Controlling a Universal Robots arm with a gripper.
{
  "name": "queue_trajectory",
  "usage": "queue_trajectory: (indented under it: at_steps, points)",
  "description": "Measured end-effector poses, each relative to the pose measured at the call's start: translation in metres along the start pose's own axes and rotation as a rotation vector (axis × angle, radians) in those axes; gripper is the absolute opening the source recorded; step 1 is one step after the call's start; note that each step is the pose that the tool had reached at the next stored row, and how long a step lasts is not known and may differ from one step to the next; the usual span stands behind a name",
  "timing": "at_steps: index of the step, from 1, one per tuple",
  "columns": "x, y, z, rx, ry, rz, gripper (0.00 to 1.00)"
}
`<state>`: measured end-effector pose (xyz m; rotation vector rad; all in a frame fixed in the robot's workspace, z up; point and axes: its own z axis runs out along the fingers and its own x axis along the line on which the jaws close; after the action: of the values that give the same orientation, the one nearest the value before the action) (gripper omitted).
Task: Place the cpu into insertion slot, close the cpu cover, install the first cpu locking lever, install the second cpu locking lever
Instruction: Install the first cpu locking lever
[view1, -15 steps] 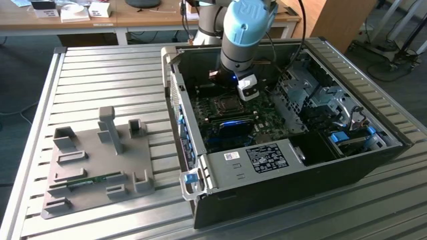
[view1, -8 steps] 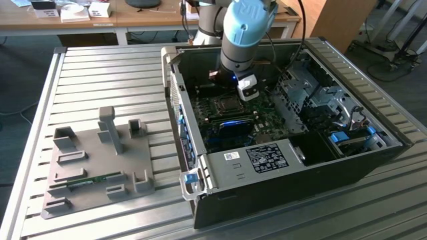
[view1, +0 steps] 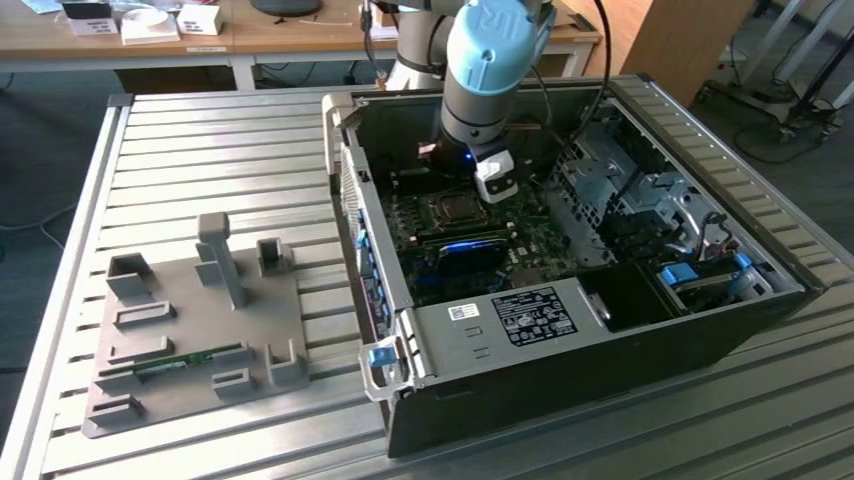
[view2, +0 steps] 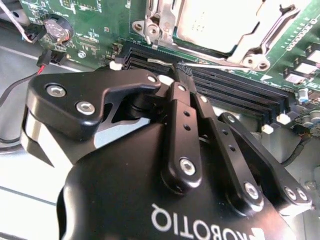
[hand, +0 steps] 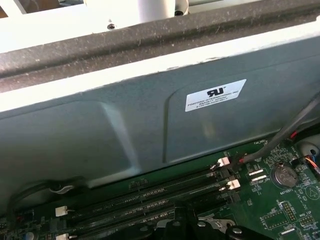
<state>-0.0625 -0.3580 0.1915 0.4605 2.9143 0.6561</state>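
Silvery cpu (view2: 220, 22) under closed cpu cover (view2: 250, 47), jaws shut above memory slots (view2: 240, 92)

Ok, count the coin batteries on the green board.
1: the coin battery, in both wrist views, sits near the board's edge beside red and black wires. The arm may hide others.

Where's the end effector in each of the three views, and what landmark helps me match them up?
Exterior view: the end effector hangs inside the open computer case, over the green motherboard.
Second wrist view: the end effector looms in the foreground, its tip at the black memory slots.
First wrist view: its dark tip sits beside those slots.
Shared landmark: the green motherboard.
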Motion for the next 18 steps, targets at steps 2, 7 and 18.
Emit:
queue_trajectory:
  at_steps: [2,7,18]
  points:
    - [-0.0004,0.0002,0.0002,0.0044,-0.0012,-0.001,0.11]
    - [-0.0011,0.0009,0.0007,0.0141,-0.004,-0.003,0.11]
    - [0.0004,0.0064,0.0035,0.02,-0.0056,-0.004,0.11]
